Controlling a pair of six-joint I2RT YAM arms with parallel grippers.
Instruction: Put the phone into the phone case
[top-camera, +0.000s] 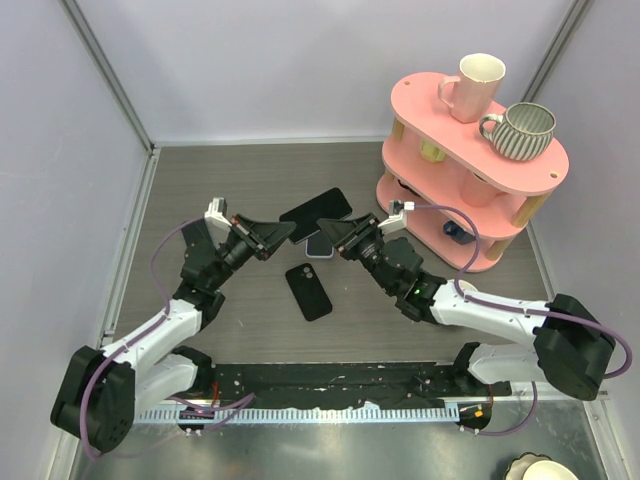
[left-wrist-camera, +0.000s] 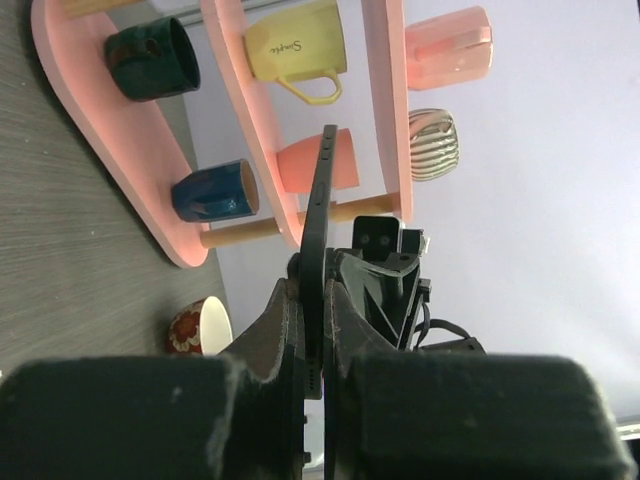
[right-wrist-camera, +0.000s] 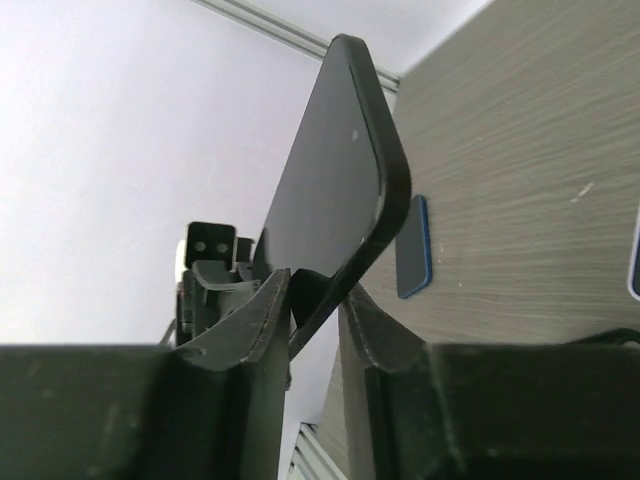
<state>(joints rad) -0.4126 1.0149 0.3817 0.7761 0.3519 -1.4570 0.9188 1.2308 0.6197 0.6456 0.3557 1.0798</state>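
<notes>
Your left fingers (left-wrist-camera: 266, 345) pinch the left end of the phone (top-camera: 318, 208), raised above the tabletop (top-camera: 200, 190) with its long axis left-to-right, your right fingers (right-wrist-camera: 375, 330) flank its right end, grip unclear, and the case (top-camera: 309, 291) lies just nearer, between both arms.

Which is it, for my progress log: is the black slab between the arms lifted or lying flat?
Lifted: the black slab is off the table, tilted, clamped in the left fingers.
</notes>
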